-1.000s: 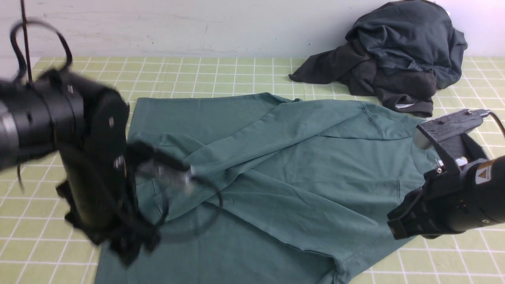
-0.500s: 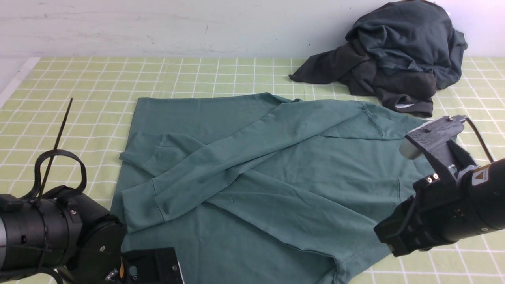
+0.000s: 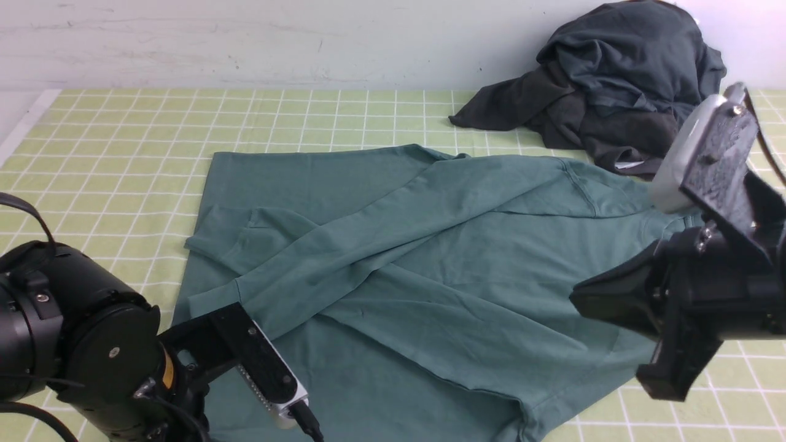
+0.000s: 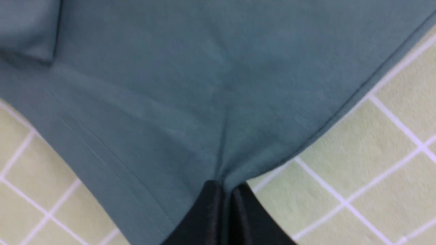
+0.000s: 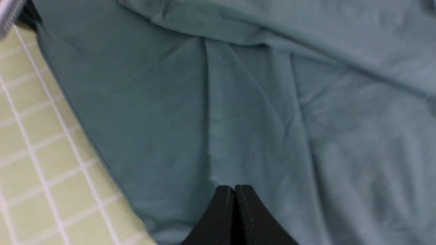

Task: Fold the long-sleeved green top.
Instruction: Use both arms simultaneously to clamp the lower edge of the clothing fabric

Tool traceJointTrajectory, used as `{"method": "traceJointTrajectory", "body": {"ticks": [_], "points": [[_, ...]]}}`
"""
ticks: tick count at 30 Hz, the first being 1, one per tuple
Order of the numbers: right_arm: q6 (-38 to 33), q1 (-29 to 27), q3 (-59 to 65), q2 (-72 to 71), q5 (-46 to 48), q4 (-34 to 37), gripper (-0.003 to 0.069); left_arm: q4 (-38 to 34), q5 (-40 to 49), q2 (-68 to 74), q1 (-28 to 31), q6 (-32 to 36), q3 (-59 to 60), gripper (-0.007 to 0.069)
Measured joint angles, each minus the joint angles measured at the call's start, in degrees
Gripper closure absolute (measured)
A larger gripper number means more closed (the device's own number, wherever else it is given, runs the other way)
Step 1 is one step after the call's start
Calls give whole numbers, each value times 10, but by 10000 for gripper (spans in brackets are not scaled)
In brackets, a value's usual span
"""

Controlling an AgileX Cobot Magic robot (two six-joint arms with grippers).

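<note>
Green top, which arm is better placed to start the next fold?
Left, probably. The left gripper is shut on the green top at its edge, cloth puckering into the jaws. The right gripper is shut too, but shows no clear pinch.

The long-sleeved top (image 3: 466, 258) lies spread across the middle of the table (image 3: 123, 123), with a heap of clothing (image 3: 620, 80) behind it at upper right. The left gripper (image 4: 224, 185) is at its lower-left edge, the right gripper (image 5: 234, 188) over its right side.
</note>
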Motion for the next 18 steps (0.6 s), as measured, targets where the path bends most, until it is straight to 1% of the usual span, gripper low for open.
{"method": "traceJointTrajectory", "body": {"ticks": [1,3,4,5,6,7,8,10,13,14,15,16,18], "points": [[-6,0,0,4,3,-16,655,0,7,-1,0,-7,0,619],[-10,0,3,29,15,-89,603,1,9,-1,0,-21,2,619],[-6,0,4,41,17,-112,582,0,9,-1,0,-24,4,619],[-2,0,10,51,20,-143,547,0,9,-1,0,-25,5,619],[6,0,22,75,21,-202,494,0,10,-1,0,-28,8,621],[7,0,24,83,21,-219,486,0,10,-1,0,-28,9,622],[8,0,40,113,15,-292,439,0,10,-1,0,-28,11,623],[8,0,58,146,-7,-370,399,-3,10,-1,0,-28,11,624],[23,0,74,195,-63,-470,385,-13,11,-1,0,-27,11,624],[25,0,74,201,-72,-476,385,-14,12,-1,0,-27,11,624],[44,0,75,221,-101,-519,386,-22,12,-1,0,-24,11,624],[51,0,75,227,-110,-529,386,-21,12,-1,0,-24,11,624],[92,0,75,262,-162,-591,403,-27,12,-1,0,-24,11,624]]}}
